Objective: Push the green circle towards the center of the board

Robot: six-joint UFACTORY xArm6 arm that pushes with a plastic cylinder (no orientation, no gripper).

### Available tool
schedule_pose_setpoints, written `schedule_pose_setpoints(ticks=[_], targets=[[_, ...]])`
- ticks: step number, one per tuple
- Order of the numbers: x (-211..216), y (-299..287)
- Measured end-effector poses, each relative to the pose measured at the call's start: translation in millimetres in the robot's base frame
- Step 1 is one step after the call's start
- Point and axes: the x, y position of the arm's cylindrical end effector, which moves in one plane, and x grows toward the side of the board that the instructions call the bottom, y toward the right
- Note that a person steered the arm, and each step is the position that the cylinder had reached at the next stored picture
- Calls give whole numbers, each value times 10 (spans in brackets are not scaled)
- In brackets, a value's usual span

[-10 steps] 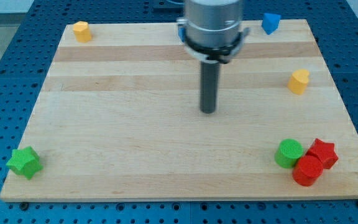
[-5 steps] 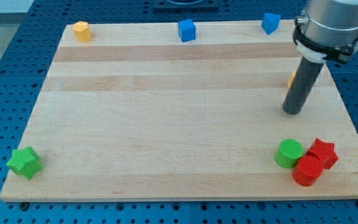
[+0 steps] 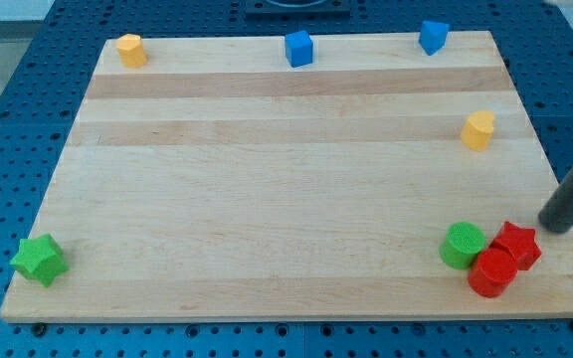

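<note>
The green circle (image 3: 463, 245) sits near the board's bottom right corner, touching a red circle (image 3: 492, 272) at its lower right. A red star (image 3: 516, 245) lies just right of the green circle, against the red circle. My tip (image 3: 555, 225) is at the board's right edge, a little right of and above the red star, apart from it. The rod slants up out of the view's right side.
The wooden board (image 3: 267, 179) carries a green star (image 3: 39, 260) at bottom left, a yellow block (image 3: 131, 49) at top left, a blue cube (image 3: 298, 47) at top middle, a blue block (image 3: 432, 36) at top right, and a yellow block (image 3: 478, 130) at right.
My tip has moved from the board's middle to the right and downward, ending at the right edge near the red star. No block has moved.
</note>
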Motion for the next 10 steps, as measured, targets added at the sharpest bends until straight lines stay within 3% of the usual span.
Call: schedule_pose_setpoints(ticks=[1, 3, 6, 8, 10], targets=[[309, -125], [481, -311], [509, -877], [153, -840], [-109, -1230]])
